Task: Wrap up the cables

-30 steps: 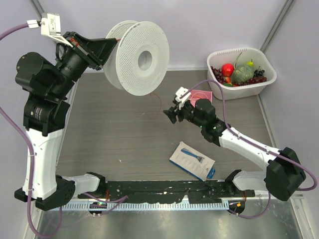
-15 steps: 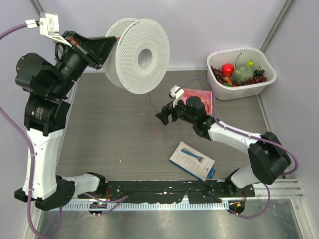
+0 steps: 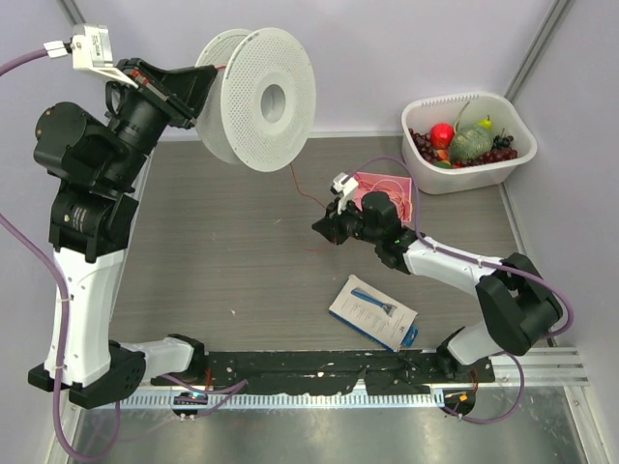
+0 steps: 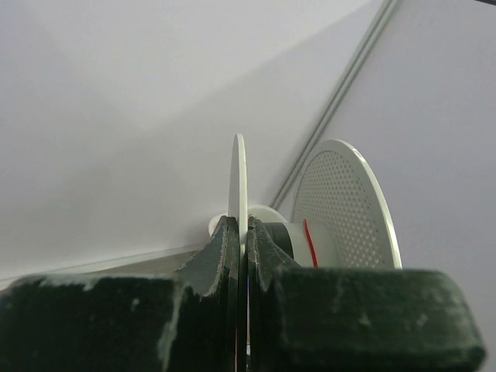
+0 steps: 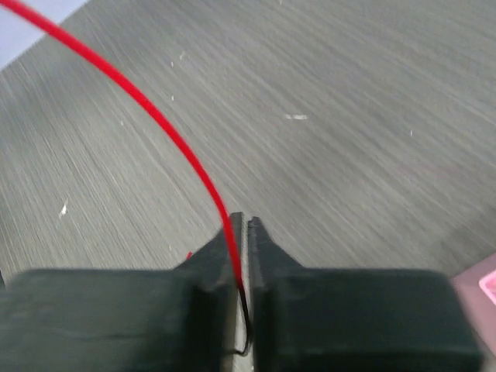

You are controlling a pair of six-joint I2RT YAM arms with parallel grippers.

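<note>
A white perforated spool (image 3: 259, 97) hangs in the air at the back left, with my left gripper (image 3: 201, 83) shut on the rim of one flange. In the left wrist view the thin flange (image 4: 239, 178) stands edge-on between the closed fingers, and a turn of red cable (image 4: 308, 241) shows on the hub. The thin red cable (image 3: 294, 182) drops from the spool to my right gripper (image 3: 323, 228) low over the table's middle. In the right wrist view the cable (image 5: 155, 115) runs down between the jaws, which are shut on it (image 5: 244, 226).
A white basin (image 3: 464, 98) of toy fruit stands at the back right. A pink open box with red cables in it lies behind the right wrist. A blue-and-white packet (image 3: 372, 311) lies near the front. A black strip (image 3: 319, 365) runs along the near edge.
My right gripper moved left to the hanging cable with its jaws open, then closed on it. The spool shifted slightly up and left, its face turned more to the side.
</note>
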